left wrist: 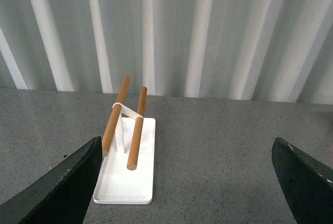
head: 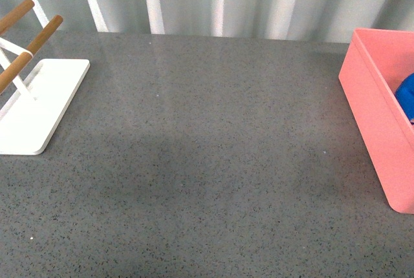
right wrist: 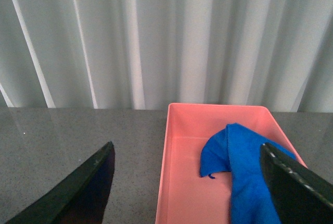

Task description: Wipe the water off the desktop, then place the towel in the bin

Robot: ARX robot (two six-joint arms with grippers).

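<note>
The blue towel (right wrist: 239, 172) lies crumpled inside the salmon-pink bin (right wrist: 182, 130). In the front view the bin (head: 375, 116) stands at the right edge of the speckled dark-grey desktop (head: 207, 149), with a bit of the towel (head: 407, 96) showing over its wall. My right gripper (right wrist: 190, 187) is open and empty above the bin, its jaws wide apart. My left gripper (left wrist: 190, 182) is open and empty above the desktop, near the rack. Neither arm shows in the front view.
A white-based rack (head: 35, 103) with wooden bars stands at the desktop's left; it also shows in the left wrist view (left wrist: 127, 166). A pale ribbed curtain (head: 213, 0) hangs behind the desktop's far edge.
</note>
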